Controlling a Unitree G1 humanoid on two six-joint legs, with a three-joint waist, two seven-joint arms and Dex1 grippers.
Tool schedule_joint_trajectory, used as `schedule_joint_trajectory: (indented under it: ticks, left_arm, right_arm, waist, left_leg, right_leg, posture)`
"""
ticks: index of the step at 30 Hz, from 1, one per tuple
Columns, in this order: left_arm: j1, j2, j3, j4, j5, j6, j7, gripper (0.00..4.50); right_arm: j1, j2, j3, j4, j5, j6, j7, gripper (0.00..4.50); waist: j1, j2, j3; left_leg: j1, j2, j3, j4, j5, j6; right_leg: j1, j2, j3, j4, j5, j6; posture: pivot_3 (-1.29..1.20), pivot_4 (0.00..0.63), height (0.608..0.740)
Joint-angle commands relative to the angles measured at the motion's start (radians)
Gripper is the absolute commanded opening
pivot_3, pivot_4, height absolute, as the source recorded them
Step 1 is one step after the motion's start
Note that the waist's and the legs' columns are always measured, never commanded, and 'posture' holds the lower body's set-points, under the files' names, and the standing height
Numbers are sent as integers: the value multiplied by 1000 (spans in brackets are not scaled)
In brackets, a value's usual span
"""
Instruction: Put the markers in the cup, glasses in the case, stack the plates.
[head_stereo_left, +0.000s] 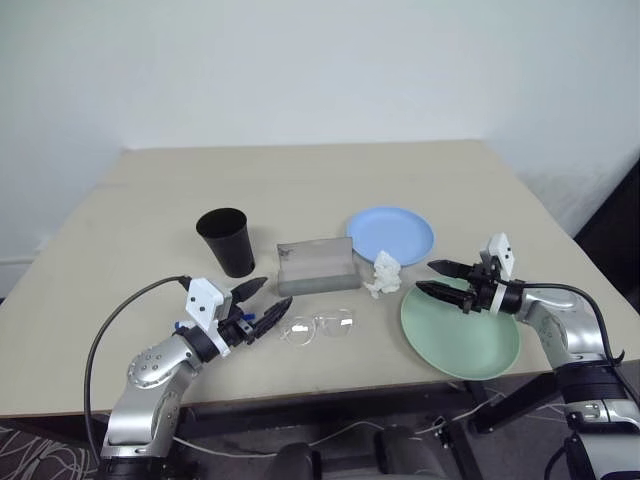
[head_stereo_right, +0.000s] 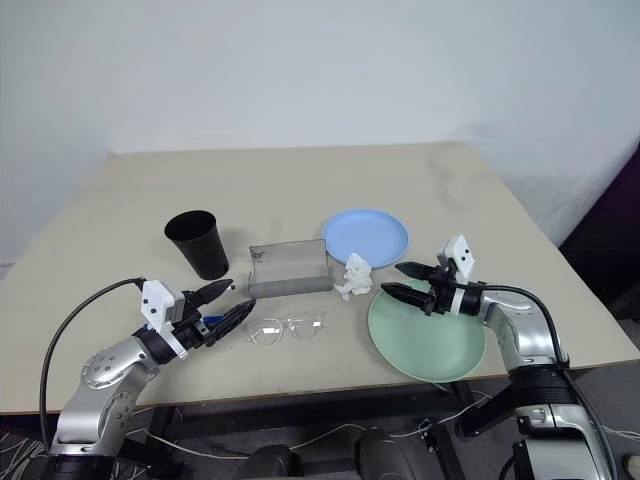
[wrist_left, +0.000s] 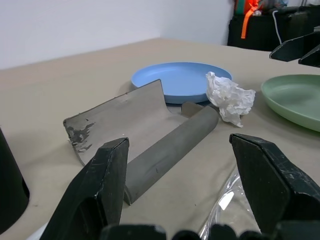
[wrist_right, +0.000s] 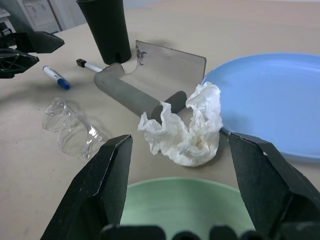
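The black cup (head_stereo_left: 226, 240) stands upright at centre-left. To its right lies the grey case (head_stereo_left: 318, 266), open with its lid raised. The clear glasses (head_stereo_left: 318, 326) lie on the table in front of the case. My left gripper (head_stereo_left: 272, 300) hovers open just left of the glasses, holding nothing. Two markers, blue-capped (wrist_right: 56, 77) and black-capped (wrist_right: 90, 65), lie near the cup by that gripper. The light blue plate (head_stereo_left: 390, 235) sits behind the mint green plate (head_stereo_left: 460, 330), apart from it. My right gripper (head_stereo_left: 426, 277) is open and empty above the green plate's far edge.
A crumpled white tissue wad (head_stereo_left: 384, 275) lies between the case, the blue plate and the green plate, just ahead of the right gripper. The green plate reaches close to the table's front edge (head_stereo_left: 330, 392). The far half of the table is bare.
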Motion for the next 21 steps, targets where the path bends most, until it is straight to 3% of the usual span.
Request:
schedule_joint_trajectory:
  ticks: [1, 8, 21]
  left_arm:
    - [-22, 12, 23, -6, -19, -7, -7, 3400]
    - [-26, 6, 5, -32, -39, 12, -30, 3400]
    - [-69, -63, -180, -84, -24, 52, -53, 3400]
  right_arm:
    - [2, -9, -25, -56, 20, 7, -12, 3297]
    - [21, -30, -47, -92, 21, 11, -29, 3297]
    - [-2, -208, -136, 172, -58, -40, -83, 3297]
  waist:
    - [0, 0, 0]
    - [0, 0, 0]
    - [0, 0, 0]
  left_leg:
    - [0, 0, 0, 0, 0, 0]
    - [0, 0, 0, 0, 0, 0]
    - [1, -1, 1, 1, 0, 0]
  right_leg:
    - [0, 0, 0, 0, 0, 0]
    - [0, 0, 0, 0, 0, 0]
    - [2, 0, 3, -1, 0, 0]
  posture:
    - [0, 0, 737]
    - [0, 0, 737]
    - [0, 0, 737]
